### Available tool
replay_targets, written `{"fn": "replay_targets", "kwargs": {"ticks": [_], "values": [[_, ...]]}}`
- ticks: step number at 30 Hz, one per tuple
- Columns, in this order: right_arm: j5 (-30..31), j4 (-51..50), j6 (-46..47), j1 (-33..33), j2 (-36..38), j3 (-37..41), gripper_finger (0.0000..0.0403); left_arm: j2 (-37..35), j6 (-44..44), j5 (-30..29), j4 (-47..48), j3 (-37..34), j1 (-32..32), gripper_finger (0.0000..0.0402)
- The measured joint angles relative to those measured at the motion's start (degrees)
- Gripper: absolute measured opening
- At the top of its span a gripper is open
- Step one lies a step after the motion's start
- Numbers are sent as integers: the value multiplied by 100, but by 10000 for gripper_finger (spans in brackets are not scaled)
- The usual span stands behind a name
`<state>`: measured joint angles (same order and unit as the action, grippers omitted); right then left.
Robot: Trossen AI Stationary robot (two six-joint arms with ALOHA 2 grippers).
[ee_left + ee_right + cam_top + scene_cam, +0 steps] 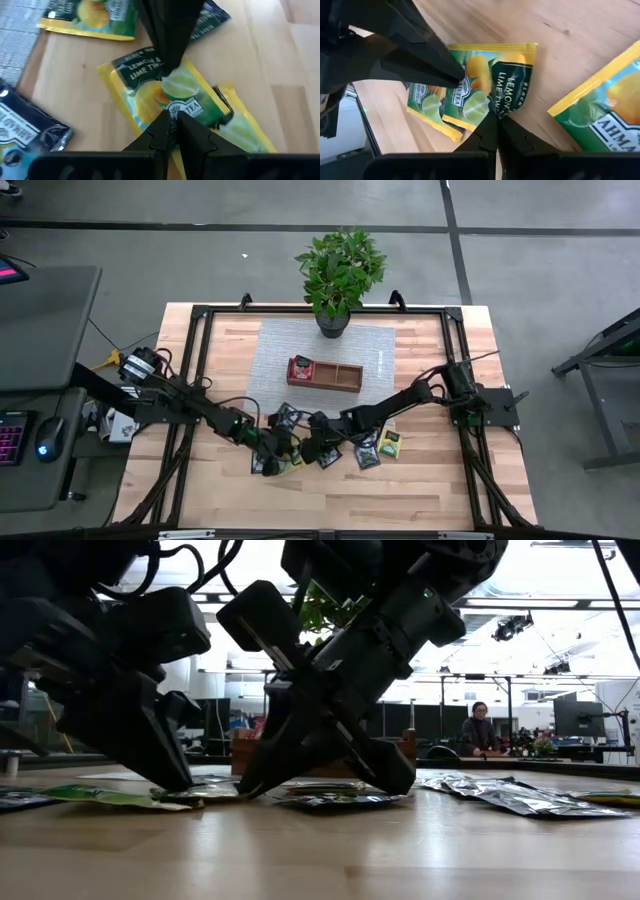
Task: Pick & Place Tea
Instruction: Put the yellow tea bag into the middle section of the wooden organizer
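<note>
A yellow-green lemon-and-lime tea sachet lies on the wooden table near its front middle, partly on top of a second one like it. Both grippers meet on it. My left gripper comes from the table's left, shut, with its tips on the sachet's printed middle. My right gripper comes from the right and is shut at the sachet's dark-labelled end. In the high view the left gripper and right gripper stand close together. A red sachet lies in the left compartment of the wooden tray. My left gripper presses its shut fingertips down on the sachet's middle, by the round label, slanting down from the table's left. That part of the sachet lies flat. My right gripper pinches the sachet's edge at its dark "lemon & lime" end between its fingertips, slanting down from the right. That end bends up slightly along a crease, and the rest stays on the table.
More sachets lie around: yellow-green ones, dark ones, and a few toward the right. A potted plant stands behind the tray on a grey mat. Beyond the table a person sits far off.
</note>
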<state>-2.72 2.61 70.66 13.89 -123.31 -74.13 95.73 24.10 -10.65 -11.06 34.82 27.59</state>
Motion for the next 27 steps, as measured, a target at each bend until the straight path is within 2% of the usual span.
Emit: {"fn": "replay_targets", "kwargs": {"ticks": [6, 15, 20, 27], "values": [[-23, -45, -151, 0, 0, -2, 1, -726, -137, 73, 789, -52, -73, 31], [59, -145, -521, 3, 93, 8, 0, -1923, -200, -422, 1912, -14, -133, 31], [254, -568, -1056, -50, 546, 3, 0, -2322, -266, -755, 2225, -13, -133, 31], [252, -1313, -1982, -220, 1564, -9, 0, -2471, -330, -789, 2189, -10, -133, 31]]}}
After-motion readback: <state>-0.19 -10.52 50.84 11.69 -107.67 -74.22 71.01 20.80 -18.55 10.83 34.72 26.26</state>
